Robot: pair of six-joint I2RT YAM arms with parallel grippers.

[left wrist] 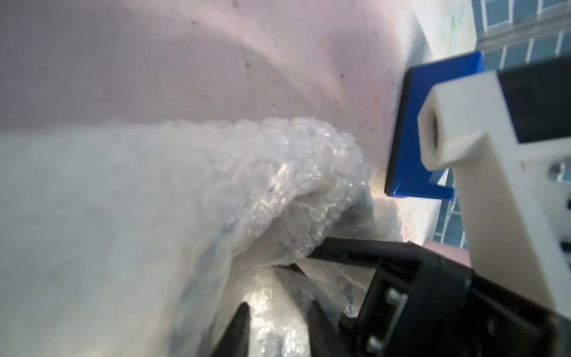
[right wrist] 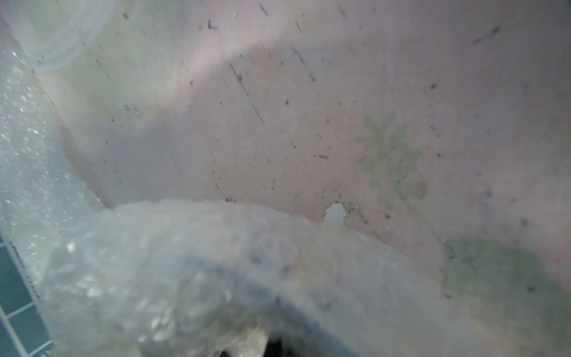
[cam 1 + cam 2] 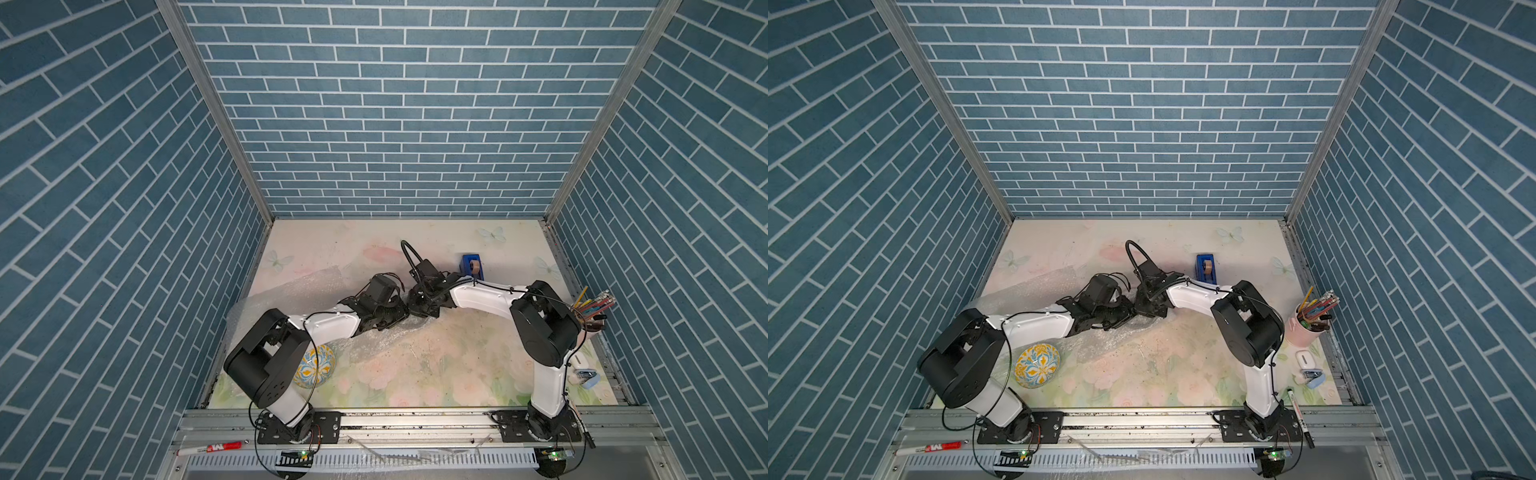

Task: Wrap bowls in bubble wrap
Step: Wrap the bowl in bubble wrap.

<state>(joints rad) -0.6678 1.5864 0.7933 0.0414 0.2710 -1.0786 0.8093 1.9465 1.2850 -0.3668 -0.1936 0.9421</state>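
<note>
Left gripper [image 1: 278,312] spread, bubble wrap [image 1: 278,185] between its tips. Right gripper [image 3: 417,310] pressed together on the same bundle, middle of the table [image 3: 457,374]. Yellow bowl [image 3: 1037,365] sits unwrapped at front left, beside the wrap's edge.

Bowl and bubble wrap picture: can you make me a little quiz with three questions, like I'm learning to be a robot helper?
1. Pick one. What colour is the tape dispenser? A red, B blue, C green.
2. True or false: the yellow-and-blue bowl is already covered in bubble wrap.
3. Fill the gap: the pink cup is full of coloured ____.

Key
1. B.
2. False. The bowl sits bare, with no wrap over it.
3. pencils.
</note>
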